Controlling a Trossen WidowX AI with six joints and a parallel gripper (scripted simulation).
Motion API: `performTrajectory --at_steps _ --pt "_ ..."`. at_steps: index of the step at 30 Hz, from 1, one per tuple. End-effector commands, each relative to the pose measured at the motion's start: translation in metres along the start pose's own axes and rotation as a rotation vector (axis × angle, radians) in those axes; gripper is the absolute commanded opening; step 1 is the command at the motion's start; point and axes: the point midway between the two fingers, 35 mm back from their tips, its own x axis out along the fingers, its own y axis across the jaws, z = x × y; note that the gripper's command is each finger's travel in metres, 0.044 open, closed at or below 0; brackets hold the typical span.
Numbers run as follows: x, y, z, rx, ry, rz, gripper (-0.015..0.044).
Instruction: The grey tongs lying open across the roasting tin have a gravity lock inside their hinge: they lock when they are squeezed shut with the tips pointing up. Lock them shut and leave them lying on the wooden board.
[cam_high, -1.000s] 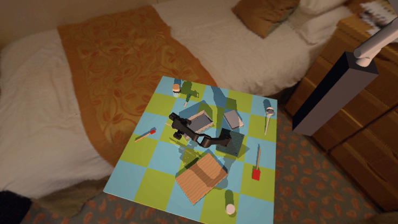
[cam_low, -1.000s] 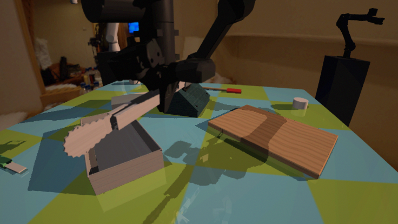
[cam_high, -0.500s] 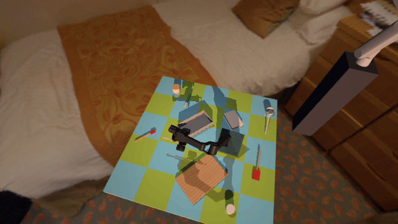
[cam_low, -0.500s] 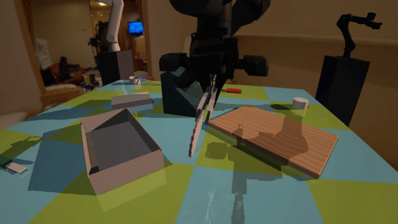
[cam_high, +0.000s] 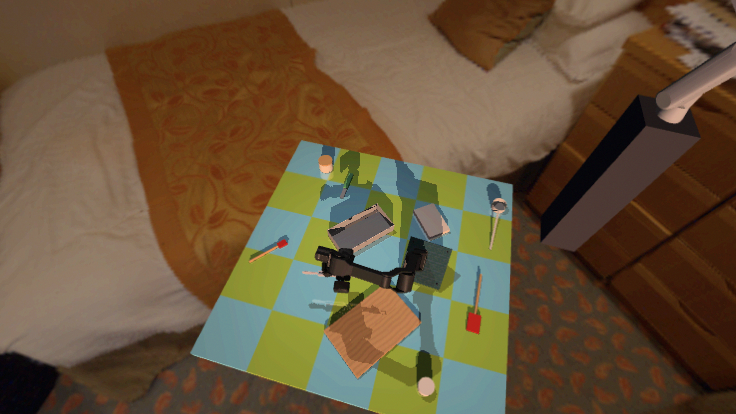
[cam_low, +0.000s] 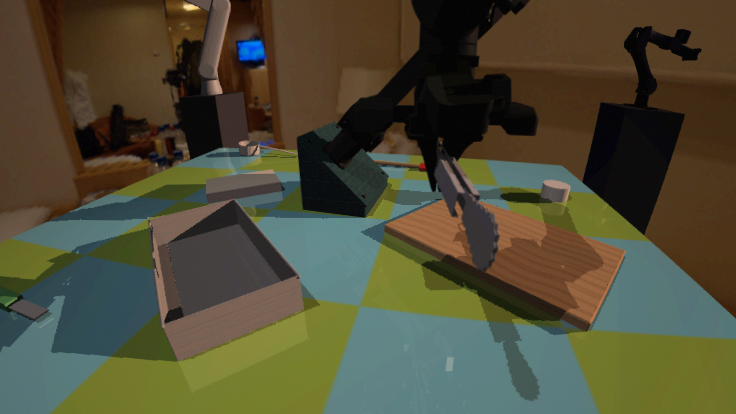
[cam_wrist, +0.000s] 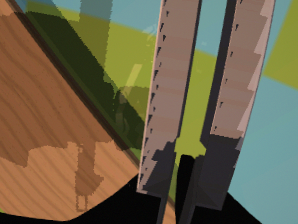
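Observation:
My gripper (cam_low: 445, 172) is shut on the grey tongs (cam_high: 310, 273) (cam_low: 481, 234) (cam_wrist: 175, 85) and holds them in the air. Their scalloped tips point outward and slant downward in the exterior view. In the wrist view their two arms run nearly parallel with a narrow gap between them. Whether the lock inside the hinge is engaged cannot be seen. The wooden board (cam_high: 402, 319) (cam_low: 427, 218) (cam_wrist: 40, 90) lies flat on the table, close beside the held tongs. The roasting tin (cam_high: 360, 231) (cam_low: 241, 319) stands behind the arm in the top view, with nothing across it.
A pale block (cam_high: 430, 221) (cam_low: 244, 186) lies near the arm's dark base (cam_high: 434, 267) (cam_low: 329, 185). A white cylinder (cam_high: 426, 386) (cam_low: 555, 190) stands beyond the board. Red-ended tools (cam_high: 474, 323) (cam_high: 282, 244), a ladle (cam_high: 498, 205) and a jar (cam_high: 325, 164) are farther out.

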Motion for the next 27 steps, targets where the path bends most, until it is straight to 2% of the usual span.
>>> performTrajectory --at_steps 1,27 --pt "0.0 0.016 -0.007 -0.041 -0.003 -0.012 -0.015" --pt "0.004 0.125 -0.09 -0.371 0.002 -0.028 -0.015"
